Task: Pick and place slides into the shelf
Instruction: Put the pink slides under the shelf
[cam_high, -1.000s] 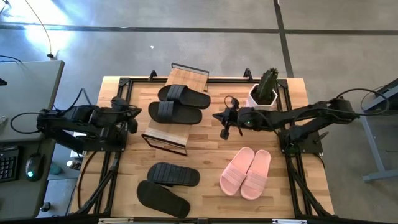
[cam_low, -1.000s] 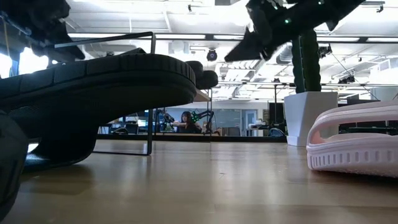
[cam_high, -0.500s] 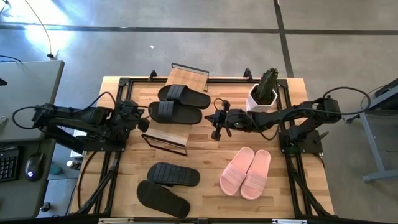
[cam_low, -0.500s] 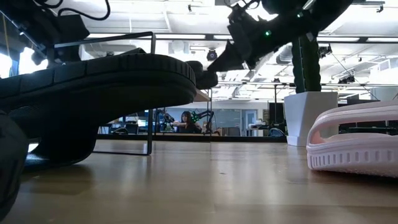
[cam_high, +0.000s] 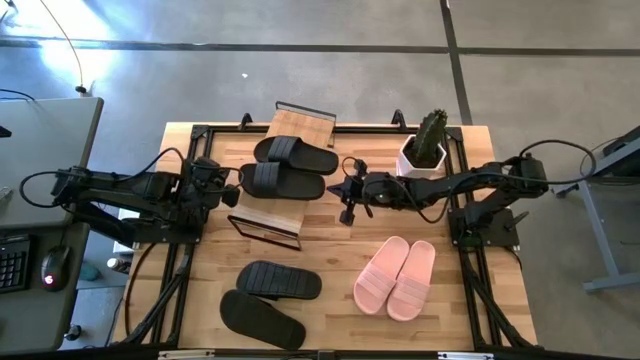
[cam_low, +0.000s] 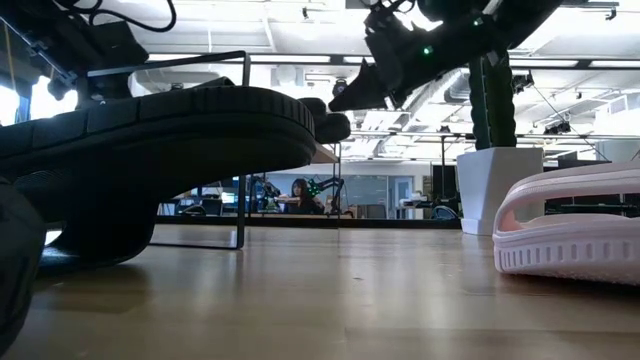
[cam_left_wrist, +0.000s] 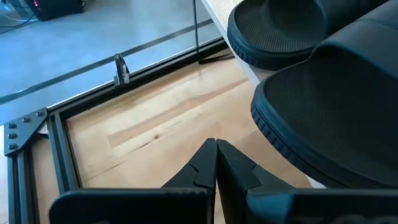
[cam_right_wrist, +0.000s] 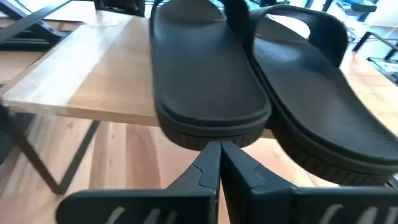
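Observation:
The shelf (cam_high: 283, 180) of light boards in a black frame stands mid-table. Two black slides lie across it: the far one (cam_high: 294, 152) and the near one (cam_high: 282, 181). My left gripper (cam_high: 231, 188) is shut, just off the near slide's left end (cam_left_wrist: 311, 106); its tips (cam_left_wrist: 216, 155) stand short of it. My right gripper (cam_high: 348, 197) is shut at that slide's right end (cam_right_wrist: 208, 130), with the tips (cam_right_wrist: 219, 152) under the sole's edge. Another black pair (cam_high: 272, 298) rests soles up and a pink pair (cam_high: 396, 277) soles down on the table. My right gripper comes level from the table's right, and its shut fingertips (cam_right_wrist: 214, 149) stand right at the rounded end of the near black slide's sole (cam_right_wrist: 208, 138), where it overhangs the shelf board. Whether they touch it I cannot tell.
A white pot with a cactus (cam_high: 425, 150) stands behind my right arm near the far right corner. The black table frame (cam_left_wrist: 59, 118) runs along the left edge. In the low view a black slide (cam_low: 150, 140) fills the left foreground and a pink one (cam_low: 570, 230) the right.
Both grippers are at the shelf, on opposite sides. The left one sank a little beside the near slide's left end. The right one moved toward the table's left, up to its right end. Neither slide on the shelf has visibly shifted.

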